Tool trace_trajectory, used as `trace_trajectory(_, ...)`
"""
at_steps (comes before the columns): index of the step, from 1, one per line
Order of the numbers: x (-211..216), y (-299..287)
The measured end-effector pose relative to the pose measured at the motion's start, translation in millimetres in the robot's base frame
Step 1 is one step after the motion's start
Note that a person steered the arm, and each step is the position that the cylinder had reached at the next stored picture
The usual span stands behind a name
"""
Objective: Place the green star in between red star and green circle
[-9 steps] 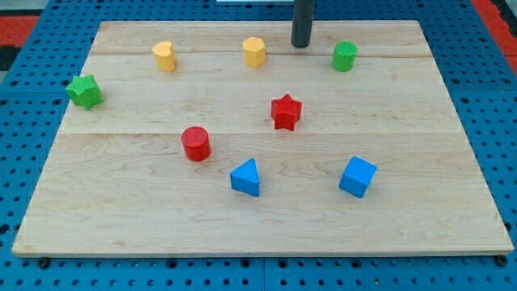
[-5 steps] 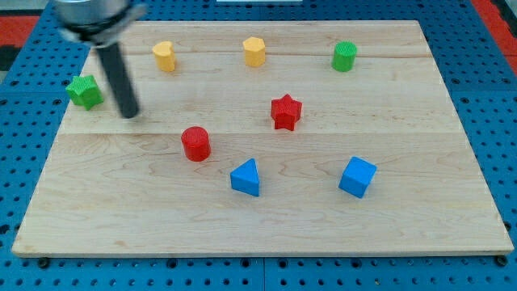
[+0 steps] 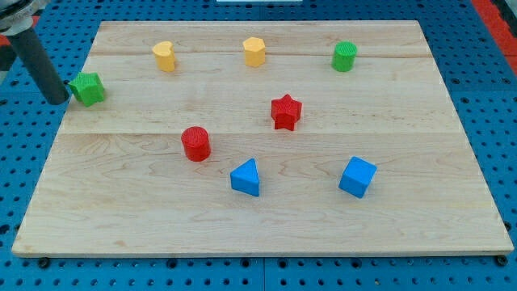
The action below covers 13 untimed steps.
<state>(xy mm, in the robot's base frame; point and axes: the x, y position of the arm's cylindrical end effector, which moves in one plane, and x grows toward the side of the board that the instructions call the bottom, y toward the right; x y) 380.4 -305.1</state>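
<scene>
Rod tip point(image 3: 58, 101) sits just off the table's left edge, at 9 o'clock of the green star-shaped plastic block point(image 3: 86, 89), touching it. No pincer on this rig, just the straight dark rod, so nothing to call spread or pressed together.

Green star is at the pale wooden table's point(image 3: 266, 226) far left edge, upper part. Targets: red star-shaped block point(image 3: 285, 111) near centre, green round cylinder block point(image 3: 344, 56) at its 1 o'clock, near the top right. The gap between them is bare.

Others: two yellow blocks along the top point(image 3: 165, 56) point(image 3: 254, 51) (shapes unclear), red cylinder point(image 3: 195, 143), blue triangular block point(image 3: 246, 177), blue cube point(image 3: 357, 177).

Step in hand, my read: lined up behind the star, push just started. Star is well apart from the gap.

Next move calls for a long push toward 3 o'clock, slightly upward late in the run. Path looks to pass below both yellow blocks and above the red cylinder. Risk: star points let it rotate off the rod, and overshoot would knock the red star.
</scene>
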Motion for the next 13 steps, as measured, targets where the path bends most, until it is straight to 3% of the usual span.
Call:
trace_trajectory(3,-9,64)
trace_trajectory(5,-32,27)
trace_trajectory(7,-36,139)
trace_trajectory(9,-12,91)
trace_trajectory(13,-39,325)
